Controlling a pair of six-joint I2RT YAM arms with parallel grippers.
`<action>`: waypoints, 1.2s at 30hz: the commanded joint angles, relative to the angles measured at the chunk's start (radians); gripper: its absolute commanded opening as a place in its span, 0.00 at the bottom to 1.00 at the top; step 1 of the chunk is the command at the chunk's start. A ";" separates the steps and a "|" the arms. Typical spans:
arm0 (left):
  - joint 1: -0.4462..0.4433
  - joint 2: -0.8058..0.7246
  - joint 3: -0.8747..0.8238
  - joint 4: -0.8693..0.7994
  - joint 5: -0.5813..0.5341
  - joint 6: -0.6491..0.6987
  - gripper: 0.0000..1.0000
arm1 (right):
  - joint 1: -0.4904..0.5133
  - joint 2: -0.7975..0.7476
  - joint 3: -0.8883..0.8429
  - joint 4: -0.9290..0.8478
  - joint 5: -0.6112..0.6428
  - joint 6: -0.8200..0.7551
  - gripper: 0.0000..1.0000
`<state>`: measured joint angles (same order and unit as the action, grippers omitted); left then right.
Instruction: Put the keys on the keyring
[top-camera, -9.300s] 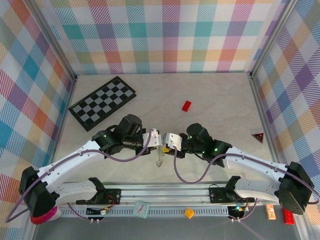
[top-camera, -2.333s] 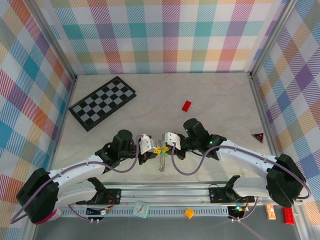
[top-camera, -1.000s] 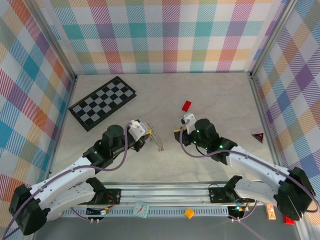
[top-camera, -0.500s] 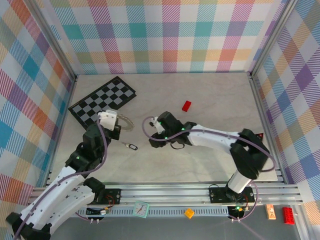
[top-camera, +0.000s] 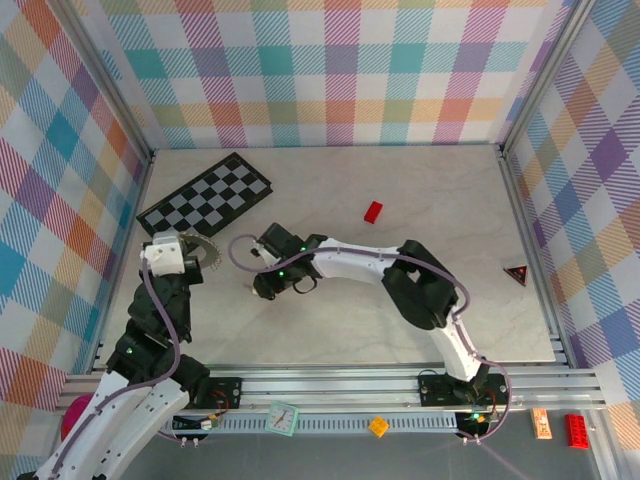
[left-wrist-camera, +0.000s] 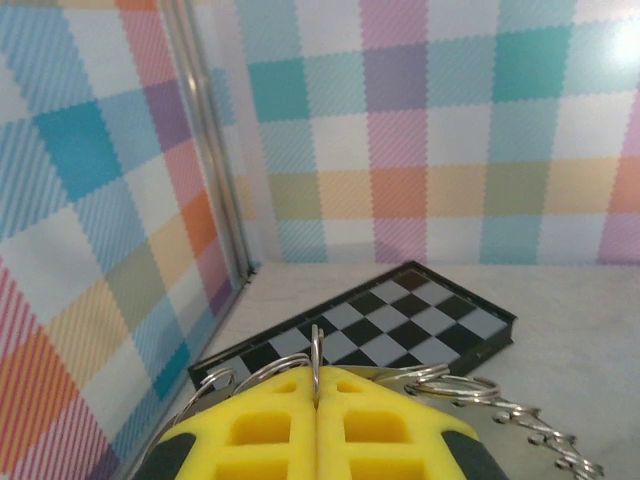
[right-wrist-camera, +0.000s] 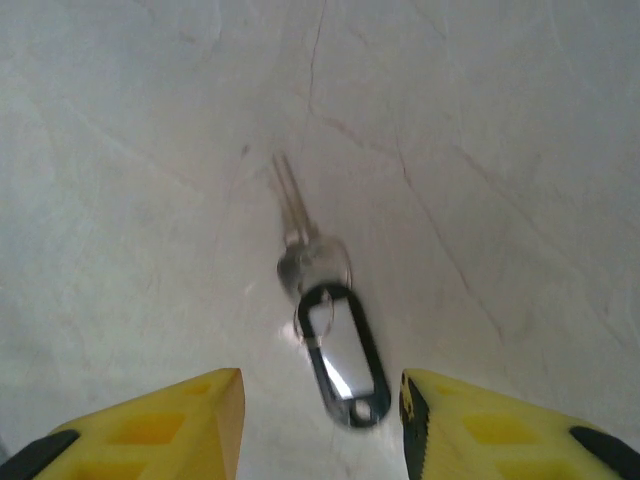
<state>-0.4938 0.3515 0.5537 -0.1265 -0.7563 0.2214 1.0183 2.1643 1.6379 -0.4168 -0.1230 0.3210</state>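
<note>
Silver, light and slippery, the black-headed key (right-wrist-camera: 312, 262) is seen flat on the table (right-wrist-camera: 500, 150) under the parted right end effector (right-wrist-camera: 318, 385), best pinched at its head. The floppy keyring (left-wrist-camera: 447, 382) is clamped by the left end effector (left-wrist-camera: 316, 385).

The flat chequerboard (top-camera: 205, 205) is black-and-grey chequered, the small plastic block (top-camera: 373, 211) red, the little metal key (right-wrist-camera: 300, 235) silver. Pastel plaid covers the walls (top-camera: 330, 70).

left claw (left-wrist-camera: 315, 405): clamped | right claw (right-wrist-camera: 320, 390): jaws apart, pointing down
</note>
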 joint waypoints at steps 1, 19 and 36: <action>0.011 -0.035 -0.021 0.056 -0.089 0.008 0.00 | 0.014 0.078 0.129 -0.127 0.040 -0.027 0.47; 0.011 -0.020 -0.011 0.036 -0.019 0.017 0.00 | 0.068 0.227 0.342 -0.383 0.157 -0.120 0.38; 0.011 -0.006 0.011 -0.001 0.058 0.015 0.00 | 0.069 -0.006 -0.005 -0.380 0.307 -0.088 0.10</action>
<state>-0.4919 0.3370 0.5335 -0.1326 -0.7532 0.2287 1.0878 2.2131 1.7130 -0.7338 0.1207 0.2211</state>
